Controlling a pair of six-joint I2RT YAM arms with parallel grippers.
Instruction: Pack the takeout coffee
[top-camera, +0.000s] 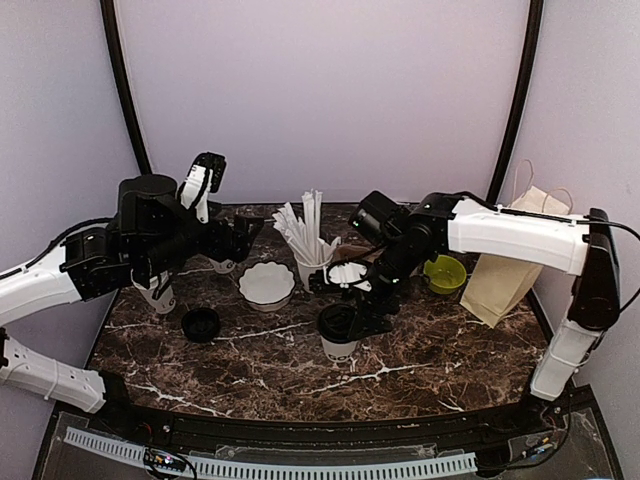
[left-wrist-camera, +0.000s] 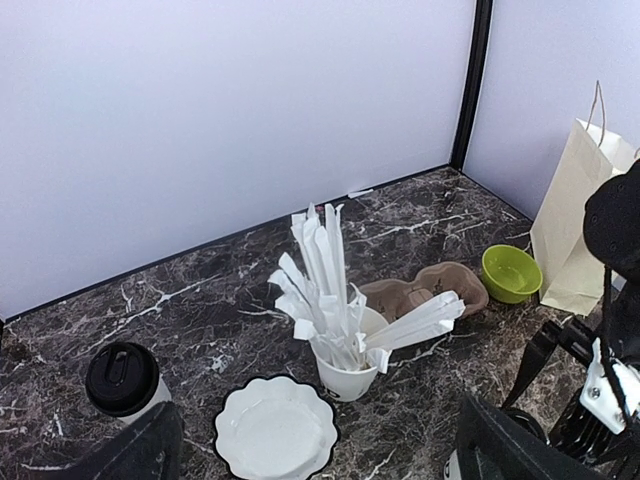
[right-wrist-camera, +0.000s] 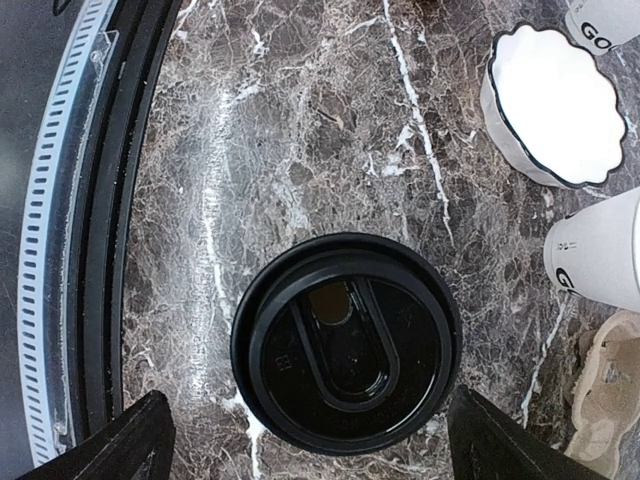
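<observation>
Right fingers (right-wrist-camera: 135, 445) spread wide, gripping nothing, directly over one lidded coffee cup (right-wrist-camera: 345, 345); left fingers (left-wrist-camera: 140, 450) open and empty, second cup (left-wrist-camera: 122, 380) just ahead of them. Likely step: one lid still loose, carrying not begun. Next: right fingers close briefly at the lidded cup, then open again. Counted: four cups, one carrier, one paper bag (left-wrist-camera: 580, 220).

Both arms reach inward, with left gripper (left-wrist-camera: 318, 415) and right gripper (right-wrist-camera: 308, 400) alike: jaws spread wide, gripping nothing.

Black letters "GO" stand on the far white paper cup (right-wrist-camera: 612, 14), well beyond the right claw (right-wrist-camera: 320, 445). A black "G" stands on the nearer white paper cup (right-wrist-camera: 600, 250).
</observation>
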